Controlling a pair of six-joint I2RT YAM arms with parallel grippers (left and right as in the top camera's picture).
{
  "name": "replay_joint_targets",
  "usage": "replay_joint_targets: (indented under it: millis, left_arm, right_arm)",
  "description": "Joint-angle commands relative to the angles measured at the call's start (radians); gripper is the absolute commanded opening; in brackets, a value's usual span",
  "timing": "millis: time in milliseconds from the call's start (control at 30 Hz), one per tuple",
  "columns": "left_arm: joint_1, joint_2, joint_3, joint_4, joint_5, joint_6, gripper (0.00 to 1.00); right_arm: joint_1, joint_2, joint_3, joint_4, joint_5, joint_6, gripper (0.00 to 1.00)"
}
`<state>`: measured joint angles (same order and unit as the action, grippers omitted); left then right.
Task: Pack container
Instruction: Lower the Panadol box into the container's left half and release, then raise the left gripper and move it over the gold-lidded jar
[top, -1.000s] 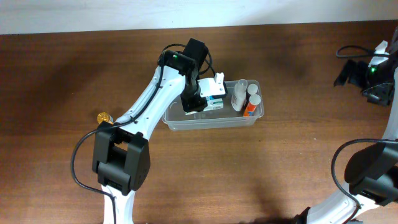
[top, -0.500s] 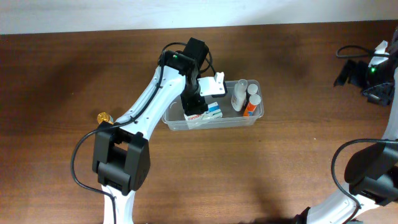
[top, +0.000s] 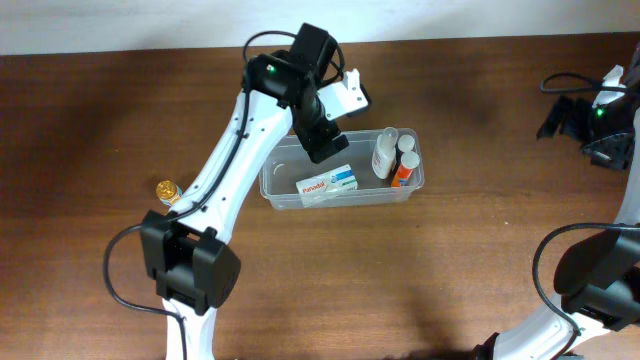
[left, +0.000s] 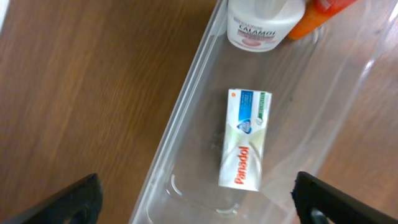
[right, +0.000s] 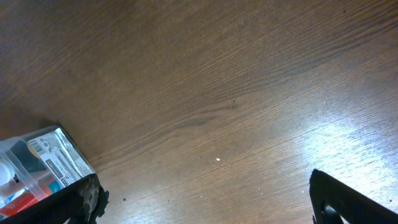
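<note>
The clear container (top: 275, 196) sits mid-table. Inside it lie a white Panadol box (top: 327, 183), a white bottle (top: 384, 155) and an orange bottle (top: 404, 166) at its right end. My left gripper (top: 325, 150) hovers above the container's back left part, open and holding nothing. The left wrist view looks down on the box (left: 245, 140) lying flat on the tub floor, the calamine bottle (left: 264, 22) beyond it, and the left gripper (left: 199, 202) spread wide. My right gripper (top: 590, 120) is far right, open over bare wood (right: 208, 202).
A small gold object (top: 166, 189) lies on the table left of the left arm. The clear container's labelled end shows at the left edge of the right wrist view. Cables lie at the table's far right (top: 560, 82).
The left gripper opened, let go of the Panadol box, which now lies in the container, and rose back toward the far edge. The right arm stayed still.
</note>
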<state>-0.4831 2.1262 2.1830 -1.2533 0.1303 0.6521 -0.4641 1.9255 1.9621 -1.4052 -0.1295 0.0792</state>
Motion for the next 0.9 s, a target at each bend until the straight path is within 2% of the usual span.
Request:
replay_joint_targets:
  millis: [0,100,267,600,867]
  left_arm:
    - [0.002,-0.098,0.056,-0.035,0.003,-0.097,0.99]
    - [0.002,-0.148,0.056,-0.043,-0.005,-0.104,0.99]
    - [0.032,-0.202,0.056,-0.093,-0.098,-0.213,0.99]
    - [0.198,-0.210,0.056,-0.195,-0.100,-0.461,0.99]
    - [0.306,-0.210,0.055,-0.319,-0.063,-0.488,0.99]
  right_arm:
    - [-0.001,-0.015,0.002,0.000,-0.005,0.007,0.98]
    - [-0.001,-0.015,0.002,0.000,-0.005,0.007,0.98]
    - [-0.001,-0.015,0.002,0.000,-0.005,0.007,0.98]
    - [-0.001,-0.015,0.002,0.000,-0.005,0.007,0.98]
    - [-0.001,-0.015,0.002,0.000,-0.005,0.007,0.98]
